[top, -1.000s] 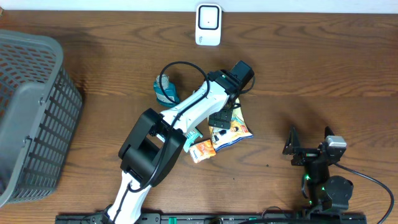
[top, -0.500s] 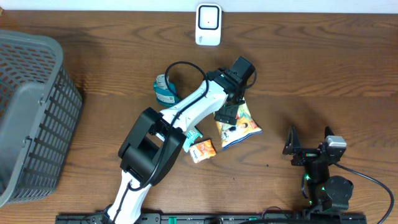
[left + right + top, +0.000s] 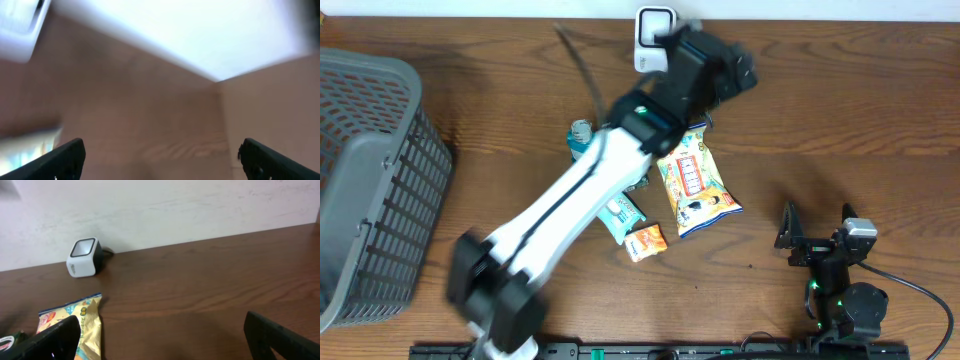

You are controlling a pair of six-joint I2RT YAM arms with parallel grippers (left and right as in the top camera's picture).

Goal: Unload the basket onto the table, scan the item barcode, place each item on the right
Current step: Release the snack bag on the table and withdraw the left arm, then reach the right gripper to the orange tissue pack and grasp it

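Presently, item: bag (image 3: 695, 185), flat on table (image 3: 840, 110), apart from scanner (image 3: 650, 22), unheld. Left gripper (image 3: 161, 157) spread wide, empty, blurred by the scanner; right gripper (image 3: 162, 335) likewise wide, empty. We judge pickup undone; the left arm now moves up and away, leaving the bag on the table.

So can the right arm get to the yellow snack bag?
Probably yes. Only bare table lies between the open right pincer and the snack bag. The left arm reaches past the bag's other side, though, so they might bump.
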